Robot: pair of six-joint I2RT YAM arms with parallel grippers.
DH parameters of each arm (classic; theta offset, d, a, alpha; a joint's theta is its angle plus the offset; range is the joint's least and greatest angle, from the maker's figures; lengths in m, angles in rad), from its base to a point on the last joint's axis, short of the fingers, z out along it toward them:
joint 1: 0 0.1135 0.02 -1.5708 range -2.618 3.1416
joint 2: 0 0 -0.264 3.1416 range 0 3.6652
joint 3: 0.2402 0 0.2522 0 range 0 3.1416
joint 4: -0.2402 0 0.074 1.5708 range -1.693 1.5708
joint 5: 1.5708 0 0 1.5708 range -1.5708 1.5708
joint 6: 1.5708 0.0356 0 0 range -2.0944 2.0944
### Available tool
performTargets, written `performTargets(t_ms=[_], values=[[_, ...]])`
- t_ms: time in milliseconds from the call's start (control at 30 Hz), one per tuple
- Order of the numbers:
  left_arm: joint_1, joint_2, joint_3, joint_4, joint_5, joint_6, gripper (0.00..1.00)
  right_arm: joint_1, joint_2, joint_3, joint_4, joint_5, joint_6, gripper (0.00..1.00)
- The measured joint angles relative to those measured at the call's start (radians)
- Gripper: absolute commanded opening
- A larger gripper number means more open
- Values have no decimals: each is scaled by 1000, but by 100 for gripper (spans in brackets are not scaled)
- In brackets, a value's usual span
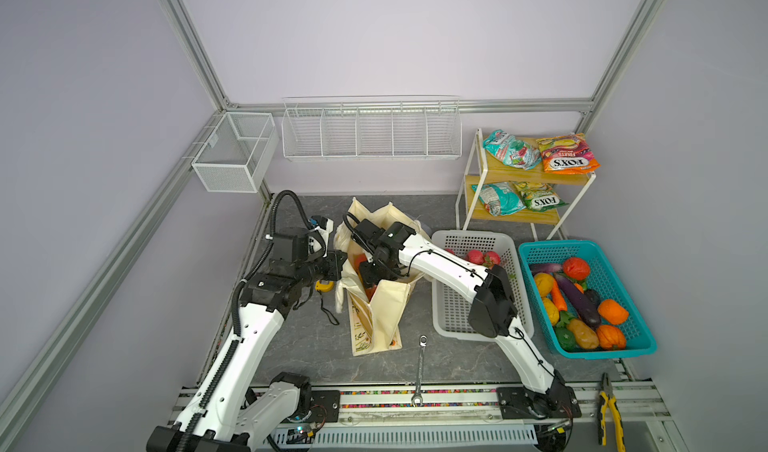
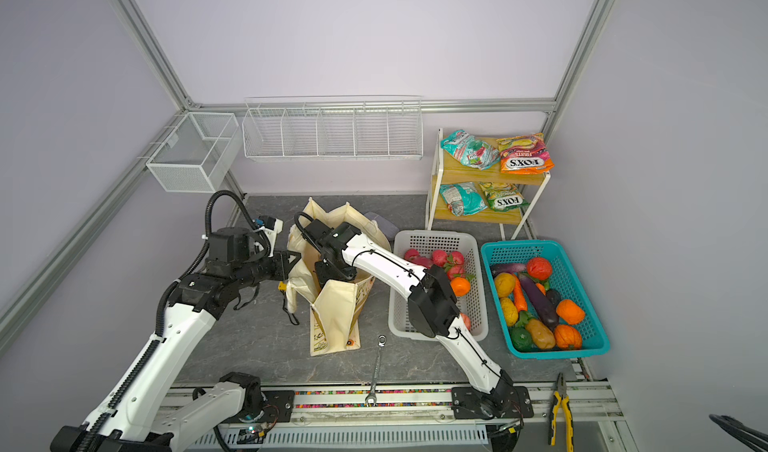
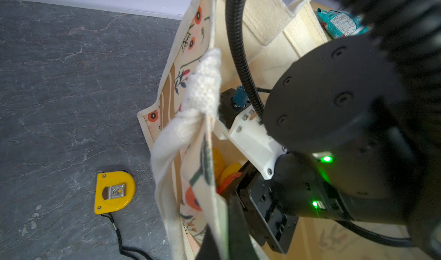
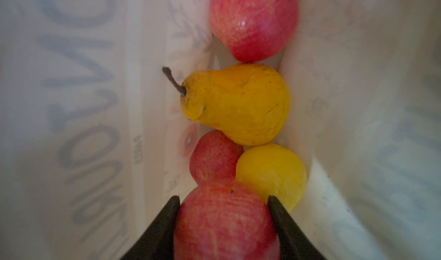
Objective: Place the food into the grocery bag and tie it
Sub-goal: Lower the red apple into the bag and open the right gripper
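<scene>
The cream grocery bag (image 1: 382,317) (image 2: 336,304) stands open mid-table. My left gripper (image 3: 223,242) is shut on the bag's rim beside its white rope handle (image 3: 205,84), holding that side up; in a top view it is at the bag's left edge (image 1: 338,263). My right gripper (image 4: 223,199) reaches down inside the bag, shut on a red apple (image 4: 224,223). Below it on the bag's floor lie a yellow pear (image 4: 238,103), another red apple (image 4: 253,20), a small red fruit (image 4: 214,158) and a round yellow fruit (image 4: 272,172). In both top views the right fingers are hidden in the bag.
A grey basket (image 1: 457,304) with red fruit stands right of the bag, then a teal basket (image 1: 623,333) of fruit and vegetables. Snack packets (image 1: 569,155) lie on a small shelf behind. A wrench (image 1: 420,367), a yellow tape measure (image 3: 114,192) and pliers (image 1: 609,412) lie nearby.
</scene>
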Motion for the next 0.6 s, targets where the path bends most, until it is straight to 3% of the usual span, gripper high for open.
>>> performTargets(t_ms=[300, 600], values=[[0, 0, -1, 3, 0, 0, 0, 0, 0, -29, 42, -19, 5, 60], [0, 0, -2, 4, 0, 0, 0, -1, -1, -29, 44, -4, 5, 80]])
